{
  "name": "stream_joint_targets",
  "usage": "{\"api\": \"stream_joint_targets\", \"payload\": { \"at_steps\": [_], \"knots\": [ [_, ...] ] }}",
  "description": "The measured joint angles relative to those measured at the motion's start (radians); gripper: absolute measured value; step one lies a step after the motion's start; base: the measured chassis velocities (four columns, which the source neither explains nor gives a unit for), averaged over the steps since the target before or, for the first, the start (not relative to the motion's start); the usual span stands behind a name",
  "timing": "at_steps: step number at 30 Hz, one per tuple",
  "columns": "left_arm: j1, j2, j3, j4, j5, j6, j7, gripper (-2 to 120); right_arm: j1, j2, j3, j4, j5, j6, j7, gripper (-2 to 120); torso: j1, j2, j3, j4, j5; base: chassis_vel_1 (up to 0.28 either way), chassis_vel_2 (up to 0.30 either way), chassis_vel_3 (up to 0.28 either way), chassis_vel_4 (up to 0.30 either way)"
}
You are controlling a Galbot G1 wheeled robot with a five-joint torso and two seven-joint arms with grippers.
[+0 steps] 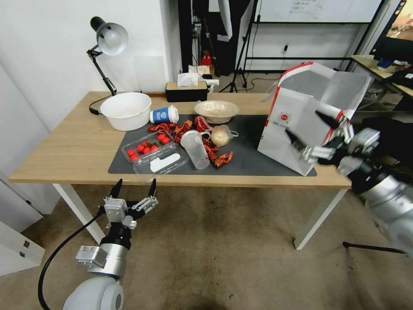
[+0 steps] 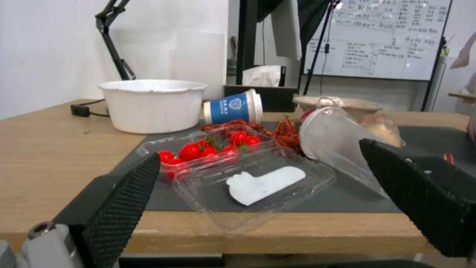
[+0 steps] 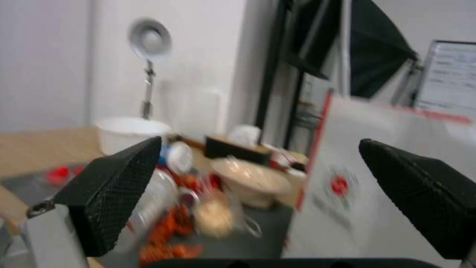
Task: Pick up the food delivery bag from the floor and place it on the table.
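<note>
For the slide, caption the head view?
White paper food delivery bag upright on wood table, open right gripper beside it.

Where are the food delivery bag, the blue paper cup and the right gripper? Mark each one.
food delivery bag [image 1: 289,129]: head view, on its white front panel below the red logo.
blue paper cup [image 1: 161,115]: head view, on its blue side.
right gripper [image 1: 309,129]: head view, midway between its open fingertips.

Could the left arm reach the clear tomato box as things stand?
Probably yes: the open left tool is in front of the table's front edge, above tabletop height, facing the tomato box, with nothing between them; it would need to move forward.
</note>
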Motion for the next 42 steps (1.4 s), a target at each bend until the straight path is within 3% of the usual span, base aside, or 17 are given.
{"api": "stream_joint_targets", "payload": {
  "at_steps": [2, 4, 8, 12, 24, 42],
  "knots": [
    [0.000, -0.001, 0.000, 0.004, 0.000, -0.003, -0.001, 100, -0.061, 0.079, -0.027, -0.004, -0.110, 0.026, 0.062, 100, 0.000, 0.000, 0.000, -0.0001, -0.0001, 0.000, 0.000, 0.000, 0.000],
    [0.000, -0.001, 0.000, 0.005, 0.000, -0.004, -0.001, 100, -0.074, 0.097, -0.037, -0.005, -0.130, 0.030, 0.083, 100, 0.000, 0.000, 0.000, -0.0003, 0.0002, 0.000, 0.000, 0.000, 0.000],
    [-0.001, -0.002, 0.001, 0.013, 0.000, -0.012, -0.001, 100, -0.147, 0.241, -0.099, -0.040, -0.263, 0.084, 0.210, 100, 0.000, 0.000, 0.000, -0.0003, 0.0000, 0.000, 0.000, 0.000, 0.000],
    [-0.001, -0.001, 0.001, 0.018, -0.001, -0.015, -0.002, 100, -0.178, 0.290, -0.125, -0.076, -0.323, 0.121, 0.249, 100, 0.000, 0.000, 0.000, -0.0002, 0.0001, 0.000, 0.000, 0.000, 0.000],
    [-0.001, 0.001, 0.000, 0.027, -0.009, -0.029, -0.008, 100, -0.189, 0.358, -0.204, -0.145, -0.389, 0.175, 0.307, 100, 0.000, 0.000, 0.000, -0.0001, 0.0001, 0.000, 0.000, 0.000, 0.000],
    [-0.003, 0.003, 0.001, 0.036, -0.008, -0.040, -0.006, 100, -0.170, 0.368, -0.215, -0.165, -0.391, 0.180, 0.311, 100, 0.000, 0.000, 0.000, -0.0001, 0.0002, 0.000, 0.000, 0.000, 0.000]
  ]
}}
